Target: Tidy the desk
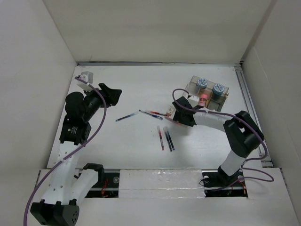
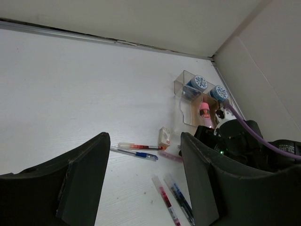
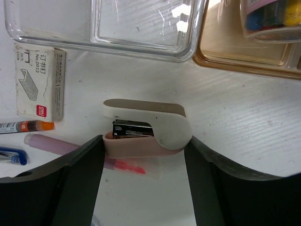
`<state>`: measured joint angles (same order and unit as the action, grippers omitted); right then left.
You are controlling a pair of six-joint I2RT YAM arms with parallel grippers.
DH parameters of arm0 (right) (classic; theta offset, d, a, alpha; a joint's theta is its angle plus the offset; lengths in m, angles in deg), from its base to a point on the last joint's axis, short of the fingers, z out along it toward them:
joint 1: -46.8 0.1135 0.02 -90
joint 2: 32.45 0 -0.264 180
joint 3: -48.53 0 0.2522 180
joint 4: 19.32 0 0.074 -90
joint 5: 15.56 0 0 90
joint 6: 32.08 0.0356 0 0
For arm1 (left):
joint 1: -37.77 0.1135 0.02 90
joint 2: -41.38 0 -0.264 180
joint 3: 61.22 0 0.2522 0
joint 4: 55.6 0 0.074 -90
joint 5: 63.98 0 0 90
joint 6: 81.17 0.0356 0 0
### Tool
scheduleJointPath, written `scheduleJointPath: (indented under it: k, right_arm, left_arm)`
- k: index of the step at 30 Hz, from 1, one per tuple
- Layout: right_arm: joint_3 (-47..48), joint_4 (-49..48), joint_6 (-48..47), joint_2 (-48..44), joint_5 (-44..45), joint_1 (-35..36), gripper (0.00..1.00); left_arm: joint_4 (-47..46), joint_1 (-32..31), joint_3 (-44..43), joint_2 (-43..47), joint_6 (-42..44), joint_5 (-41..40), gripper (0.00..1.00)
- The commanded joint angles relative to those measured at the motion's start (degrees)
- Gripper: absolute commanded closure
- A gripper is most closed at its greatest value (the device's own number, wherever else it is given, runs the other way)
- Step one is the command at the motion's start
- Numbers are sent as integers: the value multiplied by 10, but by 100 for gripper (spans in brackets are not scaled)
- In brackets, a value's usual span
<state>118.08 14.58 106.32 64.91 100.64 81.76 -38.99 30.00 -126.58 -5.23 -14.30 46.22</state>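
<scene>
The right jaws are down at the table (image 3: 244,113), one on each side of a small stapler (image 3: 150,125) with a white top and a pink base. Both seem to touch its sides, so they are closed on it, and the stapler lies flat on the table between them. Just ahead of these jaws is the rim of a clear tray (image 3: 141,44), and ahead toward their right side stands an amber tray (image 3: 244,63) close against it. Ahead and to the left of the jaws lies a box of staples (image 3: 40,82), apart from the stapler. Beside the left jaw a lilac pen (image 3: 51,143) runs in under the stapler base. A pen with an orange end (image 3: 23,126) lies just ahead of it and a blue pen (image 3: 9,156) just behind it. The left jaws are wide apart with nothing between them, held above the table and well apart from the right jaws. Ahead of their gap a red pen (image 2: 163,197) and a dark blue pen (image 2: 179,197) lie side by side on the table, which spreads white and flat under both pairs of jaws
</scene>
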Motion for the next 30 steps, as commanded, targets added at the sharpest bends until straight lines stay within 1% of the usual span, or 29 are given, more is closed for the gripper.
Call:
scheduleJointPath:
  k: [1, 3, 6, 9, 15, 17, 18, 21, 22, 24, 25, 26, 28, 29, 30]
  right_arm:
    - [20, 9, -4, -2, 13, 5, 33]
    - [19, 7, -4, -5, 16, 5, 38]
    - [11, 3, 1, -26, 25, 5, 42]
    - [1, -12, -4, -71, 24, 5, 43]
    - [3, -9, -14, -159, 22, 5, 43]
    - [-6, -14, -11, -207, 28, -22, 43]
    - [-6, -14, -11, -207, 28, -23, 43]
    - [-26, -33, -7, -245, 7, -87, 43]
    - [-29, -33, 1, -252, 1, -125, 43]
    - [-44, -41, 6, -279, -18, -162, 42]
    - [-51, -47, 11, -279, -18, -178, 42]
    - [-66, -55, 14, -306, -20, -208, 42]
    - [-78, -59, 24, -321, -28, -238, 42]
    - [-84, -69, 26, -327, -44, -264, 42]
    - [-102, -78, 25, -335, -59, -276, 42]
  left_arm:
    - [-15, 2, -5, 16, 6, -3, 42]
    - [-16, 2, -5, 16, 7, -2, 42]
    - [-17, 2, -5, 15, 6, -3, 42]
    - [-18, 2, -4, 16, 6, 2, 42]
    - [-19, 2, -4, 13, 6, 1, 42]
    - [-19, 2, -5, 12, 5, 1, 42]
    - [-19, 2, -5, 12, 5, 1, 42]
    - [-22, 2, -2, 12, 4, 8, 42]
    - [-24, 2, -3, 11, 2, 8, 42]
    - [-24, 2, -3, 8, 1, 7, 42]
    - [-24, 2, -2, 5, 1, 12, 42]
    - [-25, 2, -2, 5, -1, 14, 42]
    - [-24, 2, -2, 6, -2, 17, 42]
    - [-24, 2, -3, 6, -1, 16, 42]
    - [-25, 2, -2, 5, -1, 16, 42]
